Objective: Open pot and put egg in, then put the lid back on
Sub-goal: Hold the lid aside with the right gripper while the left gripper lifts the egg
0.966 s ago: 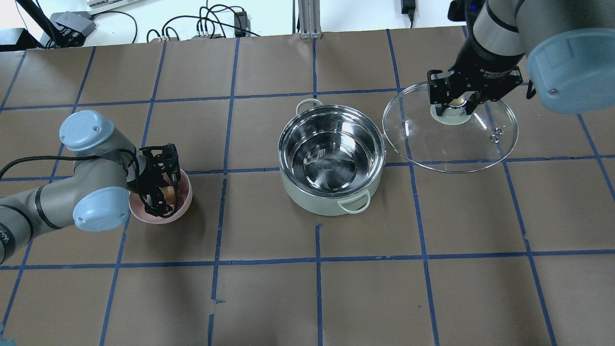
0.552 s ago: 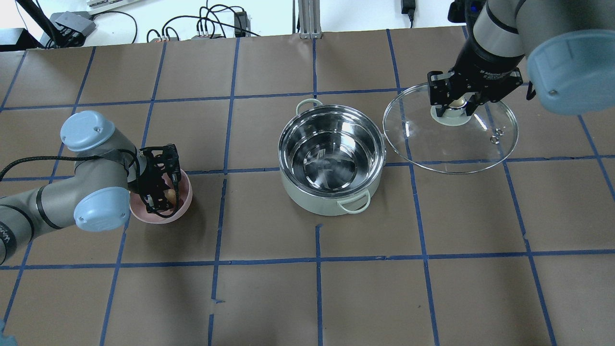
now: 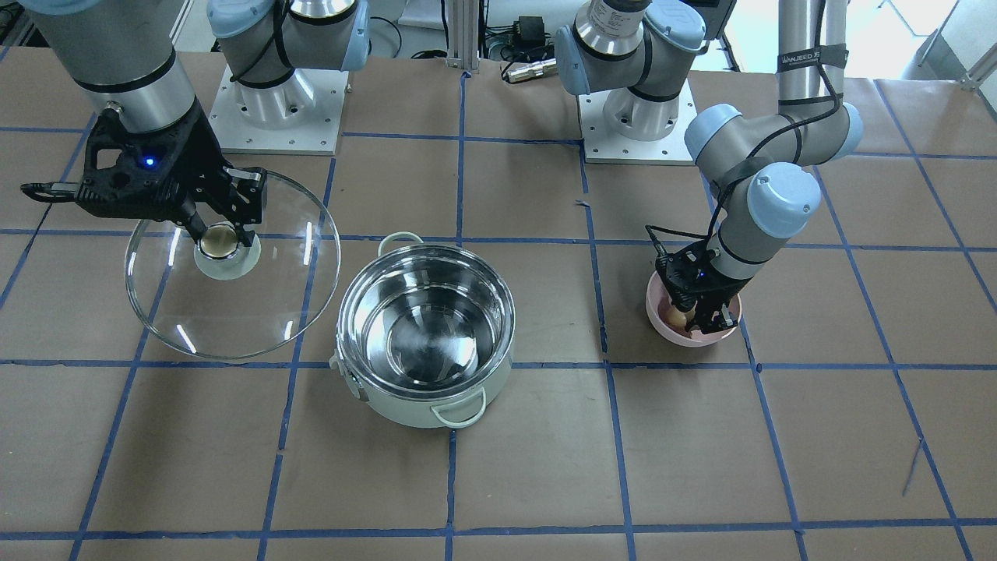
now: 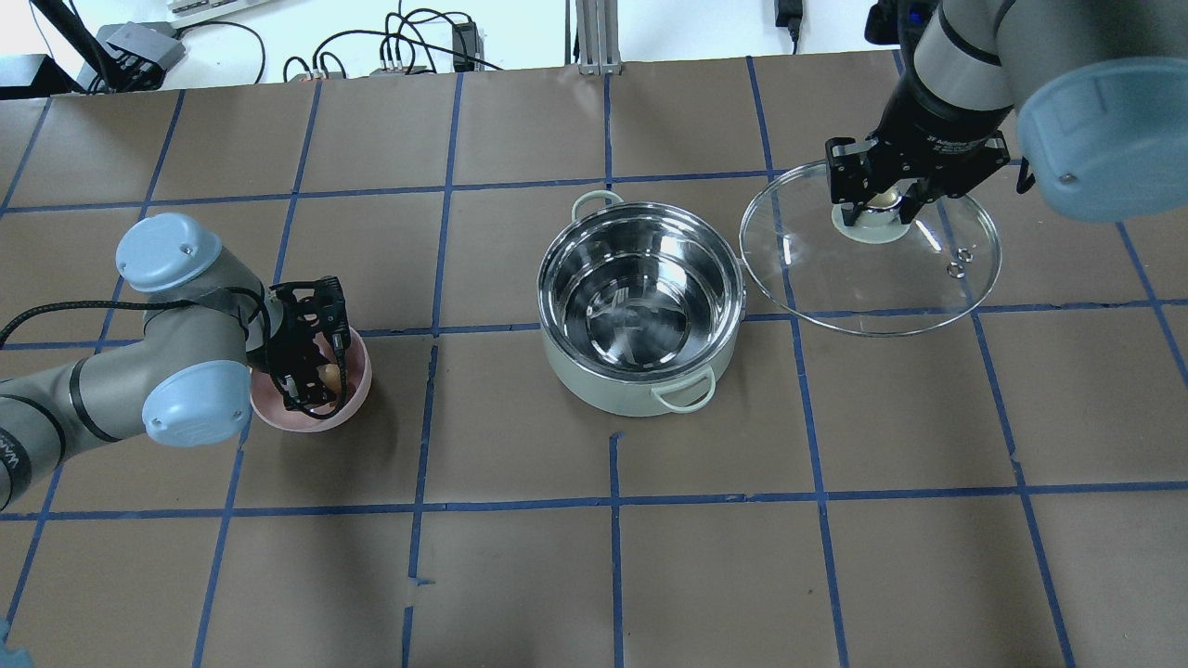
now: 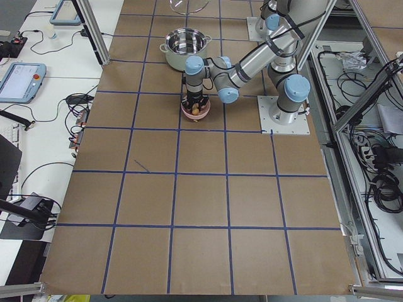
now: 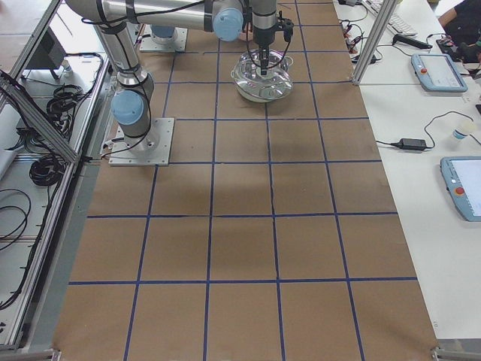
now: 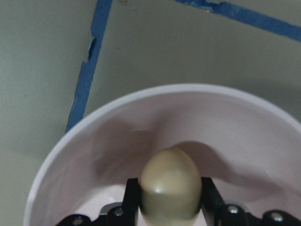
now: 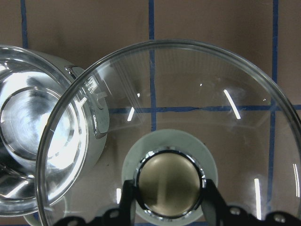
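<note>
The mint-green pot point(image 4: 603, 394) stands open at the table's middle, its steel inside empty; it also shows in the front view point(image 3: 405, 405). My left gripper point(image 4: 311, 376) reaches down into a pink bowl point(image 4: 357, 399) and is shut on the tan egg point(image 7: 170, 183), which sits between the fingers inside the bowl. My right gripper point(image 4: 877, 199) is shut on the gold knob point(image 8: 170, 183) of the glass lid point(image 4: 872, 278) and holds the lid level, just right of the pot. In the right wrist view the lid's point(image 8: 188, 94) edge overlaps the pot's rim.
The pink bowl point(image 3: 701, 336) stands about one grid square to the pot's left in the overhead view. Brown table cover carries a blue tape grid. The arm bases point(image 3: 273, 101) stand at the robot's side of the table, and cables lie beyond the far edge.
Hardly anything. My left gripper has closed on the egg in the pink bowl. The right gripper and the lid have kept their place.
</note>
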{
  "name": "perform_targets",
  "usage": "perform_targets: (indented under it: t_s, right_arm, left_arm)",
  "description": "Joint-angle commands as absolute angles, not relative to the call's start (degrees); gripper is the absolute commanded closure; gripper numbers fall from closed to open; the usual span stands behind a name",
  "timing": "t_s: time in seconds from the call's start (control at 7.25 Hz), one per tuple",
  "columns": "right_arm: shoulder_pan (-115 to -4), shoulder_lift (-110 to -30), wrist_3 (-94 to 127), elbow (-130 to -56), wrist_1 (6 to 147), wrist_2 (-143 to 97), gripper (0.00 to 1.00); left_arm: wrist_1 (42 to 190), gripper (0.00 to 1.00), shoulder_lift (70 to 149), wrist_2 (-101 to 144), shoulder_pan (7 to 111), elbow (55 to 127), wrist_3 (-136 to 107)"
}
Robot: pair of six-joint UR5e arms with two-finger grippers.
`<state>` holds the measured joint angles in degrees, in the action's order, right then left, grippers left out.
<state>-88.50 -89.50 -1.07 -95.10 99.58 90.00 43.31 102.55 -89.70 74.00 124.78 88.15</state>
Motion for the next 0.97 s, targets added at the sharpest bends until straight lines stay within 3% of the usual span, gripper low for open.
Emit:
perform_targets:
  t_s: [0.0, 0.41, 0.83]
  right_arm:
    - [-88.51, -89.47, -1.05, -95.1, 99.58, 90.0, 0.6]
    - [-88.42, -89.47, -1.14, -95.18, 99.58, 90.0, 0.6]
    - [-88.42, -89.47, -1.14, -95.19, 99.49, 90.0, 0.6]
  left_arm:
    - [43.33, 0.89, 101.7, -90.0, 74.0, 124.11, 87.45]
    - [49.52, 0.89, 96.09, -90.35, 75.58, 120.69, 84.49]
    - [63.15, 0.89, 94.65, -89.83, 83.47, 107.89, 67.05]
